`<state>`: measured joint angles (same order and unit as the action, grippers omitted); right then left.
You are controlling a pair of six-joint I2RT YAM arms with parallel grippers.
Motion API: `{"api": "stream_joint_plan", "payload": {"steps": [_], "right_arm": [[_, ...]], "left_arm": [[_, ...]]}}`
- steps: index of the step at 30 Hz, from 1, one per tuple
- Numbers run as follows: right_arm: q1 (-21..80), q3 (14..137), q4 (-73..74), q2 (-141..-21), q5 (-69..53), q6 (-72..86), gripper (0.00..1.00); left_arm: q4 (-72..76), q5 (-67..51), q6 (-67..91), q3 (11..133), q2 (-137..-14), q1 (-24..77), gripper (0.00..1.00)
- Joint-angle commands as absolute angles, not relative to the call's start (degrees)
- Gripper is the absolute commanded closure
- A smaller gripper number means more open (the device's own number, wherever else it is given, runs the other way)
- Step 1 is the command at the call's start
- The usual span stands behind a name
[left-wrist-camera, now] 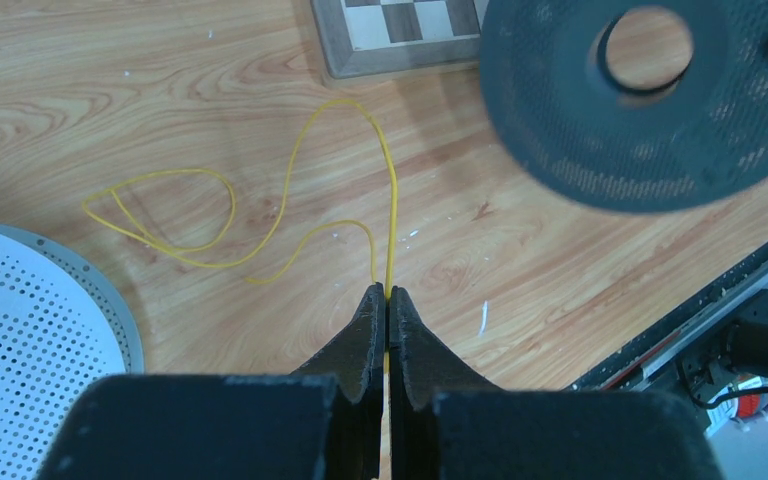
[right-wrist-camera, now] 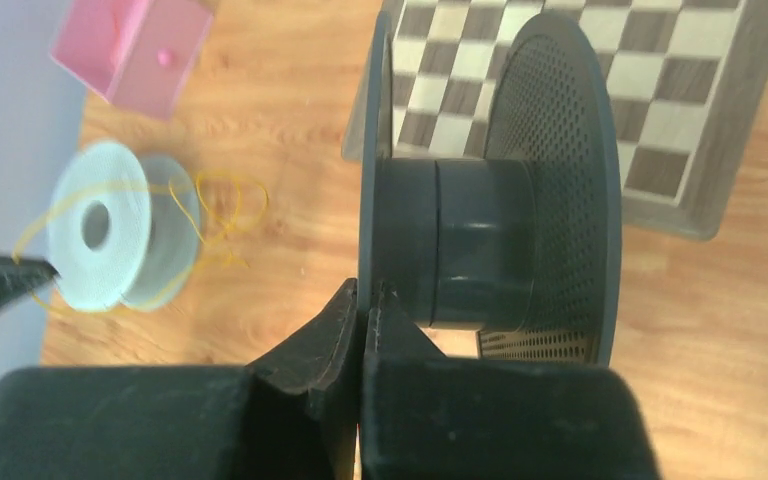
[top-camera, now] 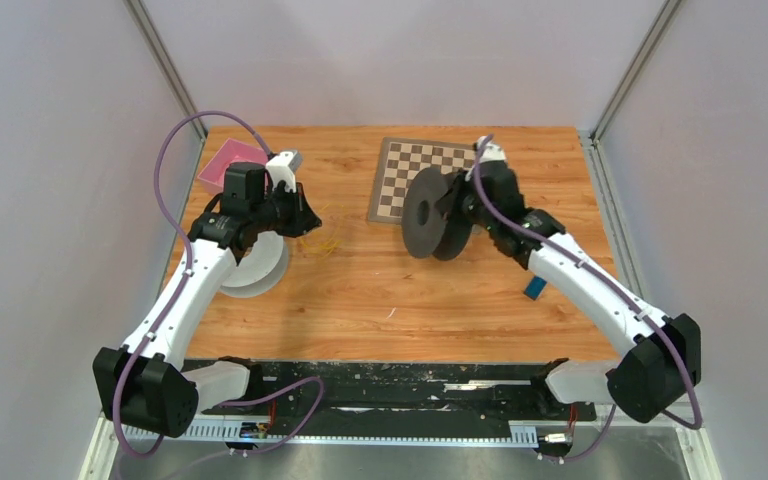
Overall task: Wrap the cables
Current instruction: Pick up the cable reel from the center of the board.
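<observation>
Wooden table (top-camera: 440, 300) bears a yellow cable (left-wrist-camera: 394, 210) in loose loops near the pale spool (right-wrist-camera: 110, 240); wrapping seems hardly started. Its left gripper (left-wrist-camera: 388, 300) pinches the cable, and the right gripper (right-wrist-camera: 365, 295) clamps the black spool (right-wrist-camera: 480, 245) by its rim.

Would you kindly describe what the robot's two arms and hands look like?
The left arm and right arm have white links with black joint housings, and a purple cord loops along each. The left hand and right hand have black, tapered, wedge-shaped fingers.

thin yellow cable (left-wrist-camera: 394, 215), loosely looped, end pinched
</observation>
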<state>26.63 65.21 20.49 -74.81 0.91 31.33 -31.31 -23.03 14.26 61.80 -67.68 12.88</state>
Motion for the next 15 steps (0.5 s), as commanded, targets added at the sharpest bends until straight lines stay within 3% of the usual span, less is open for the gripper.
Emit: {"api": "stream_joint_plan", "payload": {"steps": [1, 7, 15], "right_arm": [[36.4, 66.9, 23.8, -75.0, 23.6, 33.4, 1.00], [45.1, 75.5, 35.6, -83.6, 34.5, 46.3, 1.00], [50.8, 98.3, 68.0, -102.1, 39.7, 75.1, 1.00]], "left_arm": [[-29.1, -23.1, 14.9, 61.6, -66.1, 13.0, 1.00], [-29.0, -22.3, 14.9, 61.3, -65.9, 13.0, 1.00], [-29.2, -21.7, 15.0, 61.4, -66.1, 13.0, 1.00]]}}
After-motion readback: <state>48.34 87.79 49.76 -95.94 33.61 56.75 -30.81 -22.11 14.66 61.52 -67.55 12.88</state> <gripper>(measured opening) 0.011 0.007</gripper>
